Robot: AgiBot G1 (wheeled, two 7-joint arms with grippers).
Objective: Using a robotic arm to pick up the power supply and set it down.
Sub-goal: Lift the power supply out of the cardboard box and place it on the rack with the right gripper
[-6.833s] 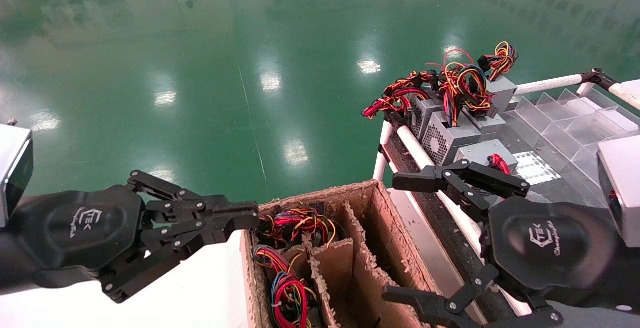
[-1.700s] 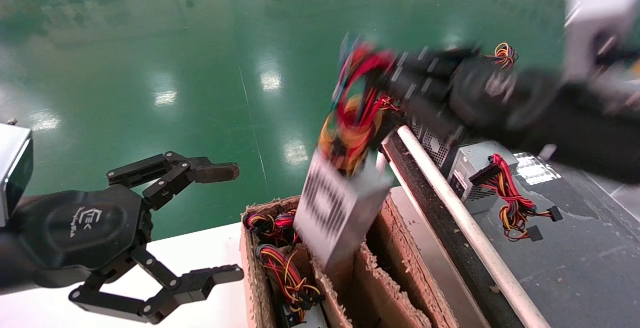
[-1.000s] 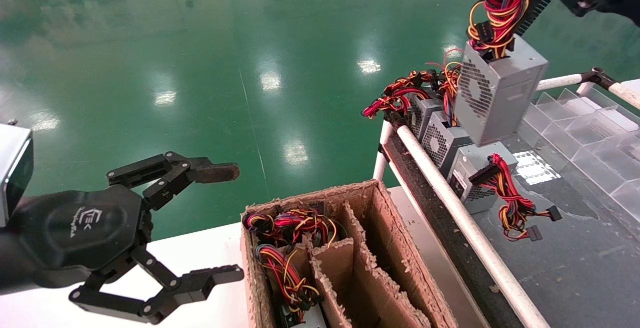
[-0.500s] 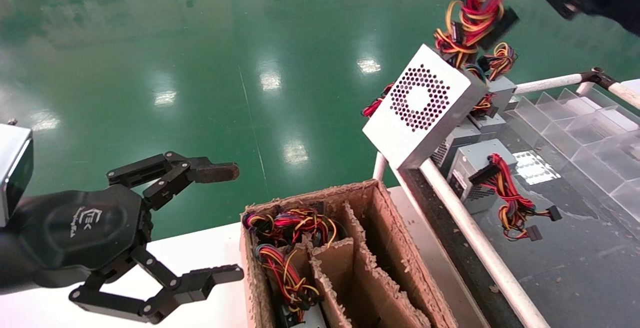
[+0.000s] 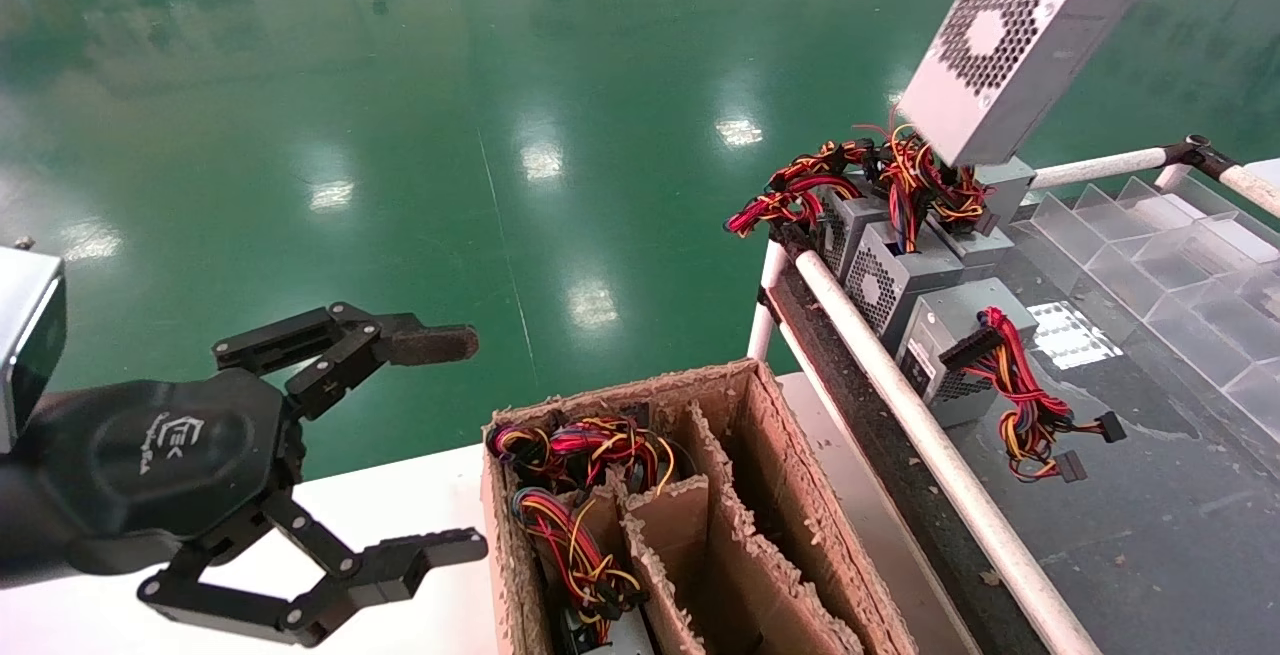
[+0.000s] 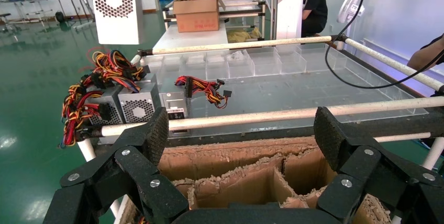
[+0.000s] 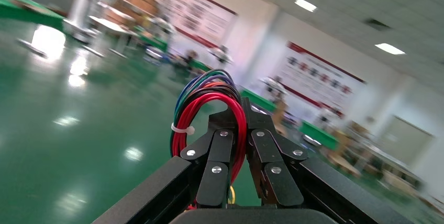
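Note:
The power supply (image 5: 1010, 45), a grey metal box with a round perforated fan grille, hangs tilted in the air at the upper right of the head view, above the rack. It also shows far off in the left wrist view as the power supply (image 6: 116, 7). Its top and the right arm are cut off by the head view's upper edge. In the right wrist view my right gripper (image 7: 241, 116) is shut on the unit's bundle of red, blue and green wires (image 7: 201, 98). My left gripper (image 5: 445, 445) stands open and holds nothing, left of the cardboard box.
A torn cardboard box (image 5: 760, 495) with dividers holds wired units in its left cells. A white rail pipe (image 5: 930, 455) edges the rack. Behind the rail stand more grey units (image 5: 890, 275), one with a trailing red cable (image 5: 1010, 375). Clear plastic dividers (image 5: 1150, 245) lie behind them.
The hanging power supply has swung up and to the right, from just above the rail to near the top edge. The left gripper has not moved.

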